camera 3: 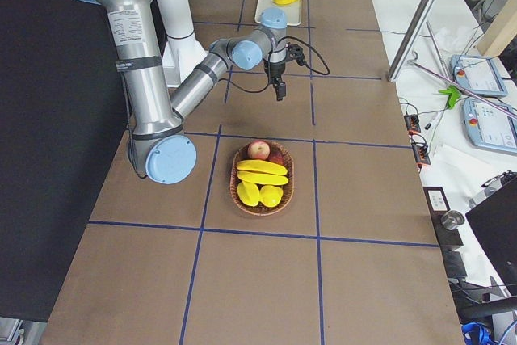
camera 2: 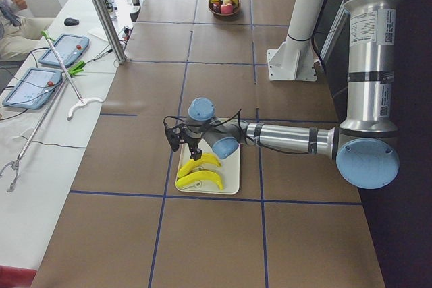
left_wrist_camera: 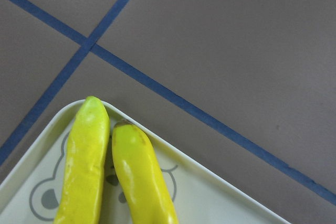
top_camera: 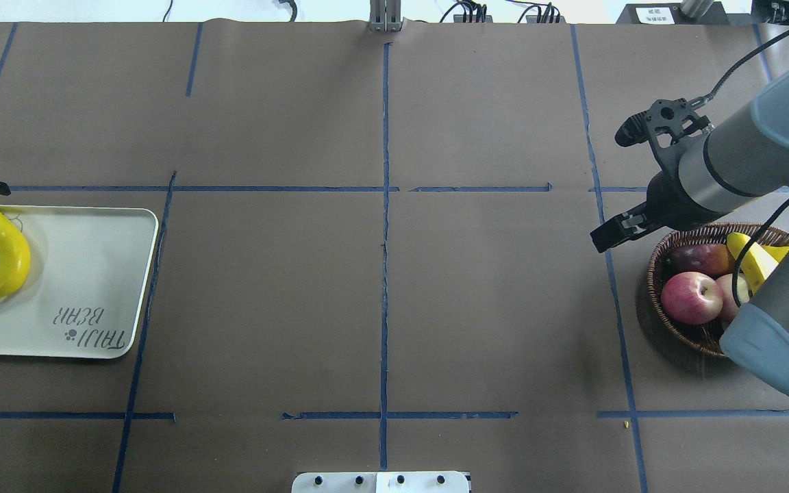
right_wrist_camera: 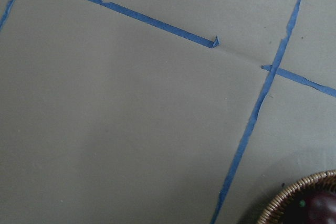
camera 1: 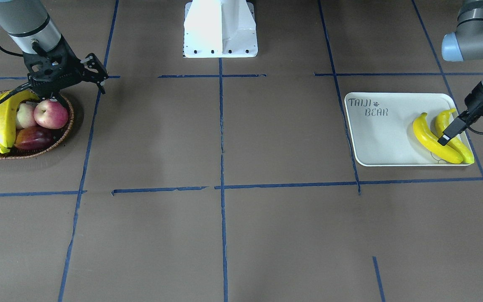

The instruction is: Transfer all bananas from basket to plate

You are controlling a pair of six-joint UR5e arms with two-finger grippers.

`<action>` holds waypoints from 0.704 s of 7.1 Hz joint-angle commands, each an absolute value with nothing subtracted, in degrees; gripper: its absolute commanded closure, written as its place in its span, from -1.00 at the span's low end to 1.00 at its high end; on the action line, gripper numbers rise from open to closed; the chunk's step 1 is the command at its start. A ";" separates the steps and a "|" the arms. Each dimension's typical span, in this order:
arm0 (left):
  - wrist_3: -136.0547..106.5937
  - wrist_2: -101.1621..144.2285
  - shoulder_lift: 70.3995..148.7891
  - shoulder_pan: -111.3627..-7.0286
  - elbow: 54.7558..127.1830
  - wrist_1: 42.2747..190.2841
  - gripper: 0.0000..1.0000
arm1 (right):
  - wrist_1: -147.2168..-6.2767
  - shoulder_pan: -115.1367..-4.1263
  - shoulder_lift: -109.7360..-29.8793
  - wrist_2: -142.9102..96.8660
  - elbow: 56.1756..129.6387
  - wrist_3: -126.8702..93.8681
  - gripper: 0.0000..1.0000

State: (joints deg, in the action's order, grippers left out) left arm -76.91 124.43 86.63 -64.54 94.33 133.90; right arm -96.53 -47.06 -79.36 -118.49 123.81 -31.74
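Brown taped desk (camera 1: 266,138) showing. Plate bananas (camera 1: 432,140) lying two together at plate (camera 1: 384,142) corner, desk's left end. Basket bananas (camera 1: 4,117) sitting in basket (camera 1: 67,130), right end. Right end effector (top_camera: 612,186) hanging wide open, empty, near basket. Left end effector (camera 1: 449,135) hovering over plate bananas; I'm failing to tell its opening. I'm worrying: basket bananas crowding apples (camera 1: 50,114), so grasp risking dragging fruit out.

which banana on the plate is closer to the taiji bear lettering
The inner banana, lying toward the plate's middle; the other banana lies beyond it, by the short edge farthest from the lettering.
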 commanded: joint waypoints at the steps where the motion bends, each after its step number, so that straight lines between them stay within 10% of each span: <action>1: -77.17 125.51 86.92 -64.69 100.34 134.82 -0.99 | -96.24 -50.35 -88.19 -118.22 127.68 -23.60 -1.00; 5: -78.75 125.51 86.75 -63.90 102.83 135.09 -0.99 | -96.07 -51.94 -97.11 -117.95 131.57 -20.39 -0.99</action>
